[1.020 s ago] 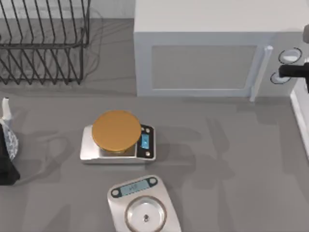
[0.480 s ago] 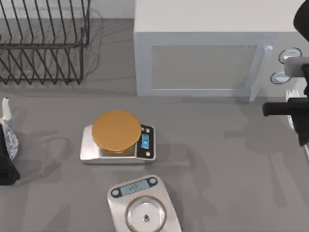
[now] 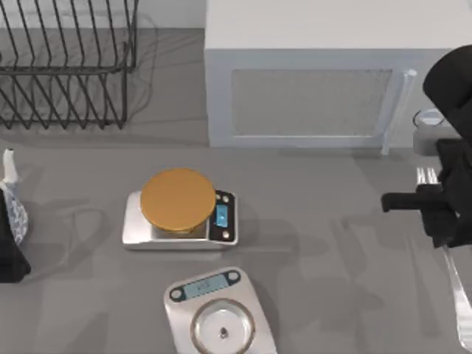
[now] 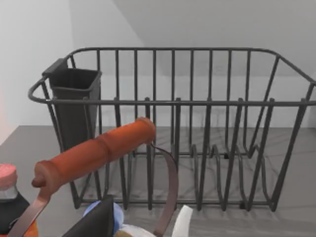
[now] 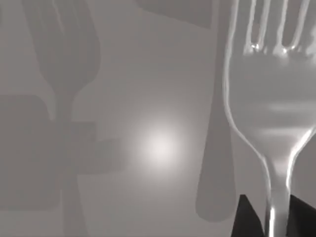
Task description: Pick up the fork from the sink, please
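My right gripper (image 3: 445, 221) is at the table's right edge, shut on the fork (image 3: 426, 177). The fork is slim shiny silver metal; its tines point to the back and its long handle runs toward the front edge. In the right wrist view the fork (image 5: 271, 98) hangs close above the grey surface and casts a shadow on it, with the dark fingertips (image 5: 243, 219) on either side of its neck. The sink is out of view. My left arm (image 3: 9, 254) stays parked at the table's left edge.
A white microwave-like box (image 3: 310, 81) stands at the back, a black wire dish rack (image 3: 66, 66) at the back left. A scale with an orange disc (image 3: 178, 199) and a second scale (image 3: 220, 317) sit mid-table. A red-handled kettle (image 4: 94, 153) shows in front of the rack (image 4: 197, 123).
My right arm has swung from the back right corner toward the front and a little left. The fork has come into view in its grip.
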